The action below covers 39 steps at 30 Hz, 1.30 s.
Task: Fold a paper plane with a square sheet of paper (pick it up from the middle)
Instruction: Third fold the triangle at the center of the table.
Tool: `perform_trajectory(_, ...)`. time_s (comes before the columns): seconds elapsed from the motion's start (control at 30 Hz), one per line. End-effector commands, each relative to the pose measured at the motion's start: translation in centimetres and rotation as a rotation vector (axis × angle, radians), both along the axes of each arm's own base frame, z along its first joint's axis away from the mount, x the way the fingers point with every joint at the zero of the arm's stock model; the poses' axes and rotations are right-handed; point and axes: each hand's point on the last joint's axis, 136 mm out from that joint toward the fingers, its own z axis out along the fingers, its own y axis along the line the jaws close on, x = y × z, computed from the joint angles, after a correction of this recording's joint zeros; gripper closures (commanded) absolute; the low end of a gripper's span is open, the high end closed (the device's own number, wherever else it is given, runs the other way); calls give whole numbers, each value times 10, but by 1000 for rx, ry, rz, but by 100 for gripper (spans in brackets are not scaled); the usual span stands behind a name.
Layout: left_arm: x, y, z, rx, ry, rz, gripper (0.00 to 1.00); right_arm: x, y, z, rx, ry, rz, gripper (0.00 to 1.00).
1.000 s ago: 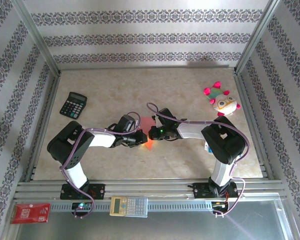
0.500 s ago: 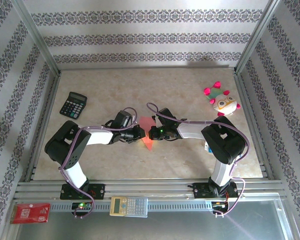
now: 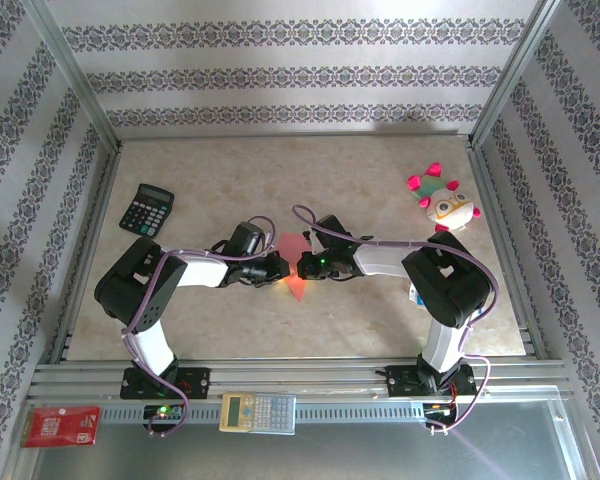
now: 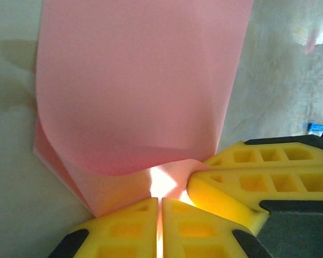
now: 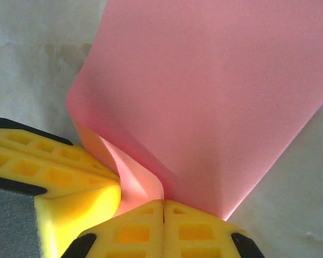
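Note:
The square sheet of paper (image 3: pixel 296 248), salmon-pink, is folded over on itself at the table's middle, with a pointed end (image 3: pixel 296 289) toward the near edge. My left gripper (image 3: pixel 282 269) and right gripper (image 3: pixel 300 267) meet tip to tip on it. In the left wrist view my left gripper (image 4: pixel 160 215) is slightly open at the paper's (image 4: pixel 140 97) lower edge, with the right gripper's yellow fingers (image 4: pixel 258 180) pressing in beside it. The right wrist view has my right gripper (image 5: pixel 163 215) shut on the paper (image 5: pixel 215 97) where its layers curl, the left gripper's fingers (image 5: pixel 54 177) alongside.
A black calculator (image 3: pixel 146 209) lies at the left of the table. A pink-and-white plush toy (image 3: pixel 442 200) sits at the right. On the near rail are a beige calculator (image 3: pixel 258 411) and a red card (image 3: pixel 60 425).
My left arm has shifted slightly away from the near edge, its gripper staying on the paper. The right arm has not moved.

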Motion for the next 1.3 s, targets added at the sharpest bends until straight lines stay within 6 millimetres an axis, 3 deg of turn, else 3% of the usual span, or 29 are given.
perform_trajectory(0.0,-13,21,-30,96,56,9,89,-9,-22,-27,-113,68,-9,100)
perform_trajectory(0.23,-21,28,-43,129,76,12,89,4,-13,4,-70,20,18,90)
perform_trajectory(0.4,-20,29,-44,137,72,11,89,6,-19,31,-54,-23,21,83)
perform_trajectory(0.6,-19,26,-46,128,74,5,89,-8,-20,50,-14,-40,25,77)
perform_trajectory(0.73,-18,26,-46,131,79,6,90,-29,0,60,56,-39,67,78)
perform_trajectory(1.0,-19,27,-51,148,107,9,90,-51,30,41,150,23,98,87)
perform_trajectory(1.27,-18,26,-48,146,99,6,90,-54,23,9,89,69,108,90)
